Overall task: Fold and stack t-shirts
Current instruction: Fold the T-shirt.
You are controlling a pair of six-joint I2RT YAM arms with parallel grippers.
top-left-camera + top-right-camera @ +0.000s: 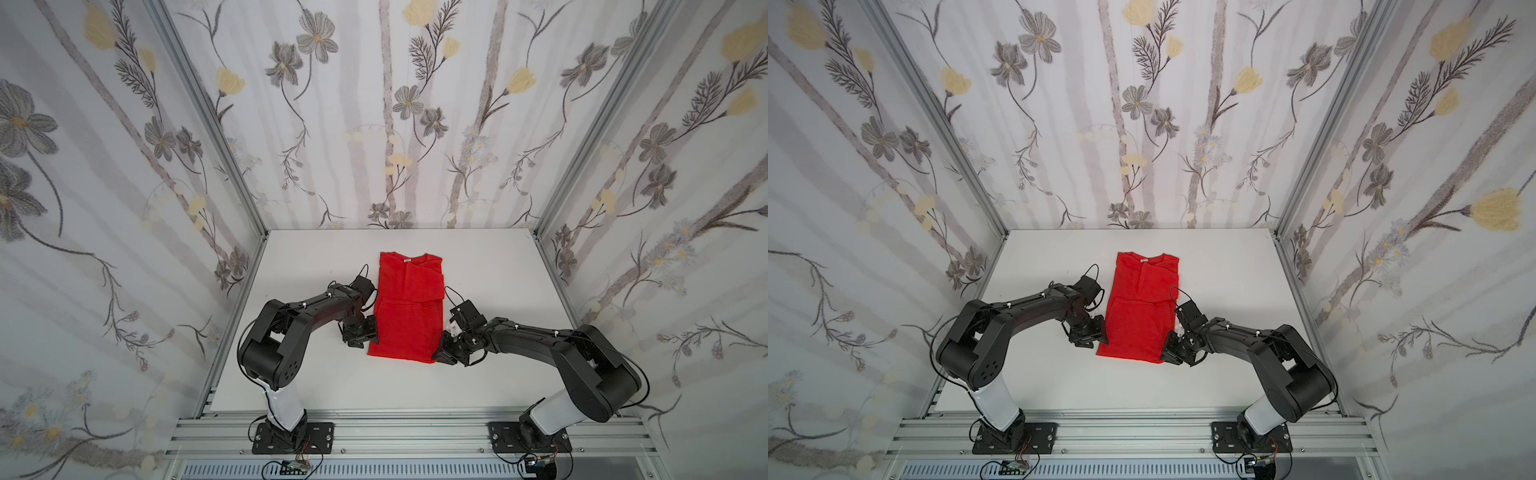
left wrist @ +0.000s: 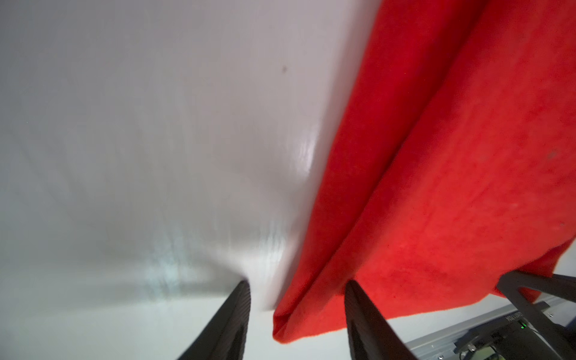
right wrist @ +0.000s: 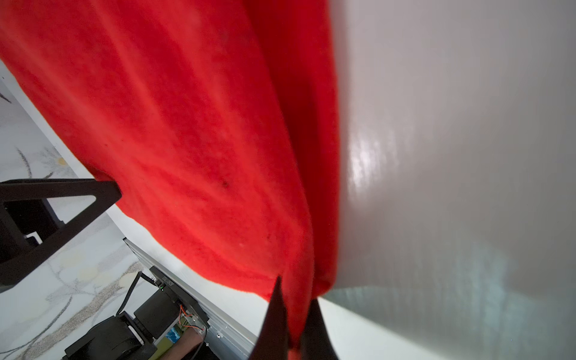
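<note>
- The shirt (image 1: pixel 409 307) lies in the middle of the bench (image 1: pixel 316 257), its sides already folded in to a narrow strip, collar at the far end.
- Left to do, I judge: fold the near end up to the collar, then stack. I see no other shirt.
- My right claw (image 3: pixel 296 290) is pressed together, pinching its near corner.
- My left claw (image 2: pixel 297 283) is spread, straddling the other near corner.
- Both arms are bent at the elbow, reaching inward, low over the bench.

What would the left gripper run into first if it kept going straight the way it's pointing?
The red t-shirt: its folded side edge, near the hem corner, lies between the open fingers of the left gripper. Whether they touch it yet is unclear.
</note>
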